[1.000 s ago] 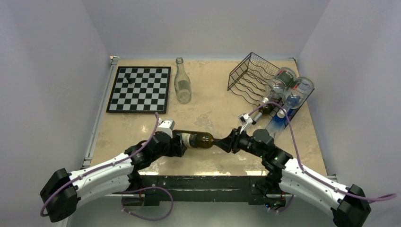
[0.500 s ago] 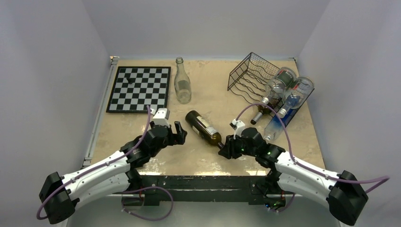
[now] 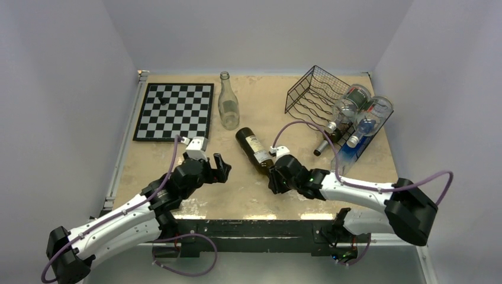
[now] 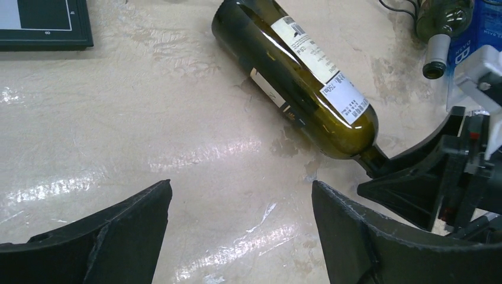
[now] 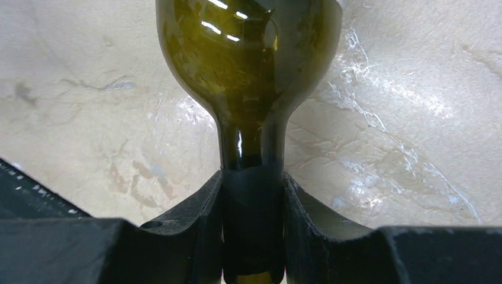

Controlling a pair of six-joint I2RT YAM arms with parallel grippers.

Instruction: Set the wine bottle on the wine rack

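Now we clamp right gripper (image 5: 253, 236) on neck of wine bottle (image 3: 254, 149), lying on table (image 3: 278, 118), base pointing far-left; wine rack (image 3: 314, 94) sits far-right, nearer our right arm; left gripper (image 3: 220, 168) spread, empty.

Dark green wine bottle (image 3: 253, 148), black wine rack (image 3: 312, 94)

- Your left gripper (image 3: 222, 167) no longer holds the wine bottle (image 3: 253, 148); its jaws now stand wide, apart from it.
- Your right gripper (image 3: 273, 176) sits lower, and the bottle's base now points toward the clear bottle (image 3: 228, 109).
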